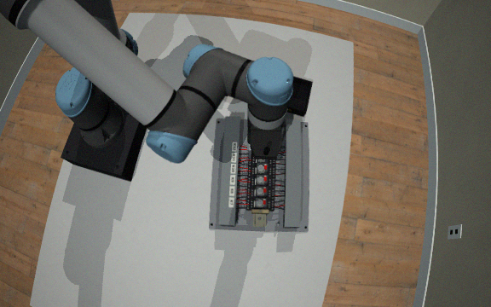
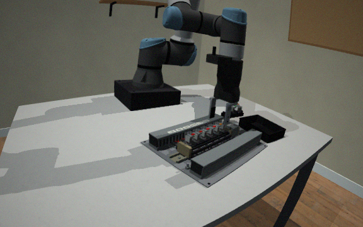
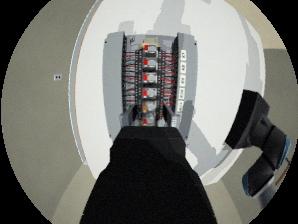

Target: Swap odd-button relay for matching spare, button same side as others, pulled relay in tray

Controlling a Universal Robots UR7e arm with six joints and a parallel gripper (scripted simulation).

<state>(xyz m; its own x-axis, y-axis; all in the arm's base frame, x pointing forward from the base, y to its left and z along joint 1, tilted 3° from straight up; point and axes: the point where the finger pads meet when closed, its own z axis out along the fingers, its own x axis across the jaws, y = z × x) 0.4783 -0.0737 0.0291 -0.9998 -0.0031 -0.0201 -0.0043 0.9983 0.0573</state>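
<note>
The relay with the orange button (image 3: 145,108) (image 2: 220,124) is fifth in the row, in its socket. Red-button relays include the nearest (image 3: 145,121) and the farthest (image 3: 150,49) in the wrist view; all buttons are on the same side. My gripper (image 3: 149,109) (image 2: 219,121) is open, pointing down, with its fingertips on either side of the row near the orange-button relay, nothing held. Contact cannot be told. A spare relay (image 2: 236,109) stands in a dark holder behind the fingers; its button is too small to read. The black tray (image 2: 276,135) (image 1: 303,95) shows no relay.
Grey wiring ducts (image 1: 228,213) (image 1: 295,188) (image 2: 229,152) flank the row, with red and black wires between. A tan end block (image 2: 184,149) closes the near end of the row in the exterior view. The tray is beyond the panel's far end, beside the spare's holder.
</note>
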